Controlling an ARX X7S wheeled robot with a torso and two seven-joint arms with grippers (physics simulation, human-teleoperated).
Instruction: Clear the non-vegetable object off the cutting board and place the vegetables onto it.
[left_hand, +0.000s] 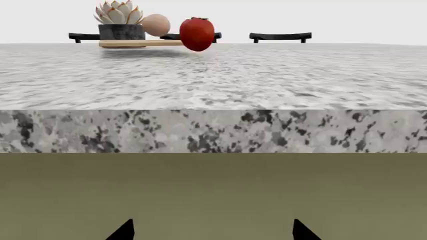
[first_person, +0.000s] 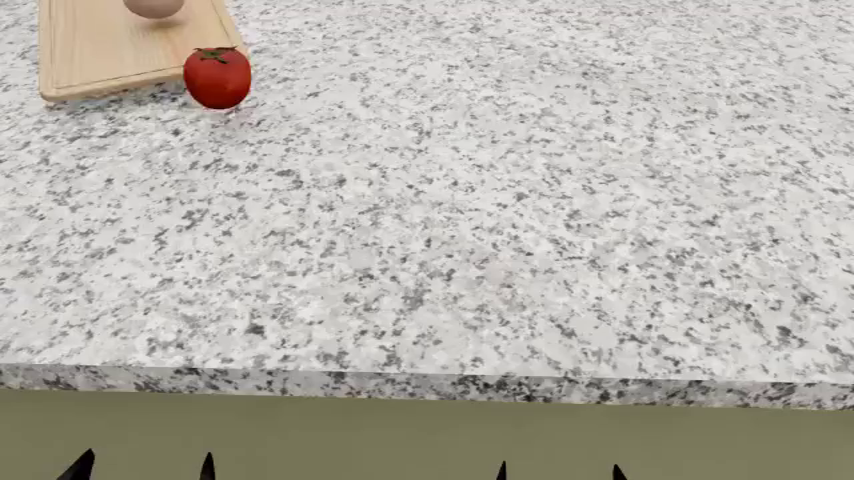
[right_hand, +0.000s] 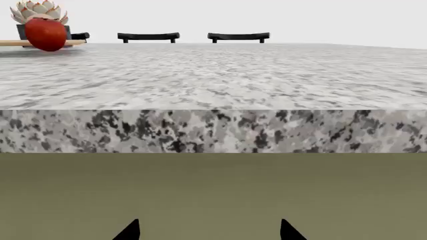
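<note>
Both jaws stand spread and empty below the counter's (first_person: 534, 250) near edge. The egg (first_person: 154, 7) rests on the cutting board (first_person: 94, 50) at the far left corner; the tomato (first_person: 218, 77) sits just off it.

Head view: cutting board (first_person: 100, 50) cut off by the top edge, and the pale egg-like lump (first_person: 155, 7) on it shows only its lower part; no mushroom can be found in any view. Left wrist view: the potted succulent (left_hand: 120, 22) behind the board is slightly covered by the lump (left_hand: 156, 25), and the tomato (left_hand: 197, 34) covers the board's near end. Each claw shows only as dark fingertips (left_hand: 123, 231) (right_hand: 128, 231) at the bottom edge, below the table (first_person: 534, 250); the rest is out of frame.
</note>
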